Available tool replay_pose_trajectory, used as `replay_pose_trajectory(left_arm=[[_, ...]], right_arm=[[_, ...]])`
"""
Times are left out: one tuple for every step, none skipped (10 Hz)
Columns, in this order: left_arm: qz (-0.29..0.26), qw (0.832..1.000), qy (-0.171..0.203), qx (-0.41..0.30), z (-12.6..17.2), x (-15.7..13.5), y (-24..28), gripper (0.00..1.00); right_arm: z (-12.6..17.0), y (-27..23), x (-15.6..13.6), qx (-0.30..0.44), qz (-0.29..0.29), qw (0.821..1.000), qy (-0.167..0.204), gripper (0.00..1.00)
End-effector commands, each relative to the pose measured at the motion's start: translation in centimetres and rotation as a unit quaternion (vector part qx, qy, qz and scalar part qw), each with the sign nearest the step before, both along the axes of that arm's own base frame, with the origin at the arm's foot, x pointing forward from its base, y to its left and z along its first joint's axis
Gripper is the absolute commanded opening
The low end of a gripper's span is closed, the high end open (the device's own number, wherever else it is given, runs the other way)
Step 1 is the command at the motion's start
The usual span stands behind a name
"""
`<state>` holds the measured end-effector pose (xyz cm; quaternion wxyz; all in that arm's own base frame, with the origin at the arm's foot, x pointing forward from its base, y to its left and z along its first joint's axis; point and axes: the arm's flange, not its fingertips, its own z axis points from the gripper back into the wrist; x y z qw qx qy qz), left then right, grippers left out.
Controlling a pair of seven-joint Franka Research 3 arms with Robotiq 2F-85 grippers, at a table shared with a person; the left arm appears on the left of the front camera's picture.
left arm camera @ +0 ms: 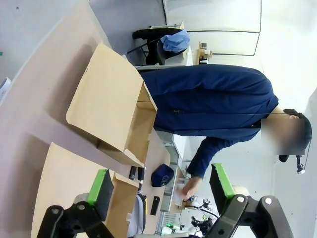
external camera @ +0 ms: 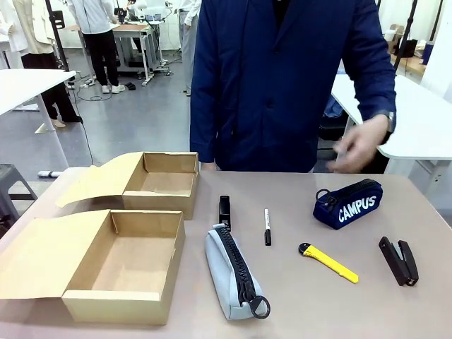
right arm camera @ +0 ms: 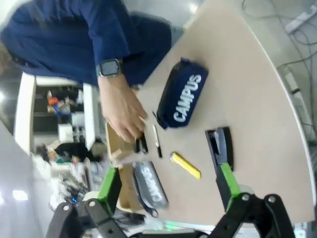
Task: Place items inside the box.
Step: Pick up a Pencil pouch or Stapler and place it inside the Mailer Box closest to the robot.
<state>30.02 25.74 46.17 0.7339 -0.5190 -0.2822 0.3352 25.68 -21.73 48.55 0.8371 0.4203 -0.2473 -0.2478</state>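
Two open cardboard boxes are set at the left of the table [external camera: 318,304], the near box [external camera: 123,265] and the far box [external camera: 162,182], each showing only bare cardboard inside. The items are laid out to their right: a grey pouch [external camera: 233,272] just beside the near box, a small black clip piece [external camera: 224,210], a black marker [external camera: 267,226], a yellow utility knife [external camera: 328,263], a navy "CAMPUS" pouch [external camera: 349,203] below the person's hand [external camera: 360,145], and a black stapler-like piece [external camera: 399,261] farthest right. The left gripper [left arm camera: 161,186] and right gripper [right arm camera: 168,183] are held with jaws spread wide, gripping nothing. In the right wrist view the knife and grey pouch are framed between the fingers, well apart from them.
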Motion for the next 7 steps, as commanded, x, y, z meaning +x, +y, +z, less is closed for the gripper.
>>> replay_pose_trajectory(left_arm=[[-0.003,1.000,-0.003,-0.003,0.2,0.0,0.1,1.00],[-0.003,1.000,-0.003,-0.003,0.2,0.0,0.1,1.00],[-0.003,1.000,-0.003,-0.003,0.2,0.0,0.1,1.00],[-0.003,1.000,-0.003,-0.003,0.2,0.0,0.1,1.00],[-0.003,1.000,-0.003,-0.003,0.2,0.0,0.1,1.00],[-0.003,1.000,-0.003,-0.003,0.2,0.0,0.1,1.00],[-0.003,1.000,-0.003,-0.003,0.2,0.0,0.1,1.00]], right_arm=[[-1.2,1.2,2.4,-0.040,0.083,0.996,0.022,1.00],[-1.4,-0.7,1.6,-0.006,0.073,0.997,0.010,1.00],[-1.6,-3.1,-0.5,0.009,0.055,0.998,0.005,1.00],[-1.9,-5.4,-3.2,0.028,0.039,0.999,-0.012,1.00],[-2.5,-7.2,-5.8,0.049,0.027,0.998,-0.036,1.00],[-3.2,-8.4,-7.4,0.061,-0.007,0.998,-0.032,1.00],[-3.6,-8.7,-8.0,0.064,-0.016,0.997,-0.038,1.00]])
